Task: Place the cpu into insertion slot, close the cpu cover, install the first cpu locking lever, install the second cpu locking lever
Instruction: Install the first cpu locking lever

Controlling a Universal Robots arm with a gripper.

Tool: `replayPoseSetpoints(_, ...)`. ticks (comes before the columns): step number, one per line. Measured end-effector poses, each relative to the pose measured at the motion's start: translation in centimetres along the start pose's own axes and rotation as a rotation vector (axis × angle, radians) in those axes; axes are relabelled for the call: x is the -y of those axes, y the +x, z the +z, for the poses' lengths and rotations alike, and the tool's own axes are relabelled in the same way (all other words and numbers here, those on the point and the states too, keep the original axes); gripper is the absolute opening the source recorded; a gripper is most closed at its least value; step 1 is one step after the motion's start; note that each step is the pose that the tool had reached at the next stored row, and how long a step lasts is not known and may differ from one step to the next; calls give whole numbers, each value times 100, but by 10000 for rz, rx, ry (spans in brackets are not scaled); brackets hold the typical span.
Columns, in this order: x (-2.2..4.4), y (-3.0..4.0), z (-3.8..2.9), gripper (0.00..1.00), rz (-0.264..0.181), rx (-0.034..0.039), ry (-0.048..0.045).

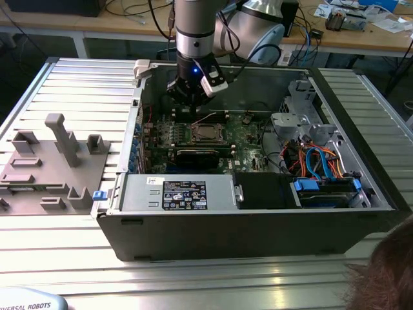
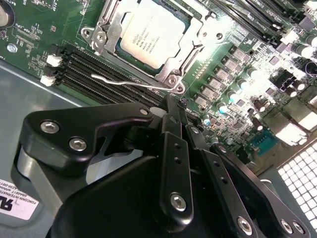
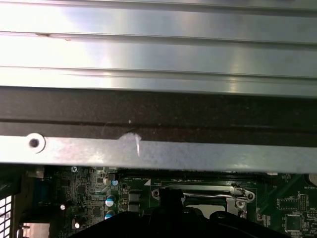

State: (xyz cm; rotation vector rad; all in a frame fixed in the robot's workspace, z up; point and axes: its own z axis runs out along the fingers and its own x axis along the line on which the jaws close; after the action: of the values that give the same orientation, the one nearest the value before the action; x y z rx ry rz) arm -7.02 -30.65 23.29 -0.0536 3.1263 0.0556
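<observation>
The cpu [image 2: 148, 32] lies in the insertion slot [image 1: 205, 134] on the green motherboard, its silvery top face up. The cpu cover [image 2: 110, 22] is down around it as a metal frame. One thin wire locking lever [image 2: 129, 82] lies loose along the slot's edge, next to the memory slots. My gripper [image 2: 176, 101] hangs just above that edge, near the lever's hinge end, and its black fingers [image 2: 171, 144] are pressed together with nothing between them. In the exterior view the gripper [image 1: 192, 115] stands over the board just behind the slot. The first wrist view has the lever [image 3: 213, 196] below the case wall.
The black computer case [image 1: 258, 232] walls in the board. A long black card [image 1: 203, 155] lies in front of the slot, and the power supply [image 1: 181, 194] sits nearer still. Drive cage and cables [image 1: 316, 161] fill the exterior view's right. A grey fixture [image 1: 58, 161] stands outside on the left. A person's head [image 1: 387, 278] is at lower right.
</observation>
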Motion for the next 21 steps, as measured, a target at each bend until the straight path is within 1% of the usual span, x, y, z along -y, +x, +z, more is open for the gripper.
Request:
replayPoseSetpoints(15,1,0,29,11,0,0,0)
replayPoseSetpoints(18,2,1,69,11,0,0,0)
replayPoseSetpoints(21,3,1,78,11,0,0,0)
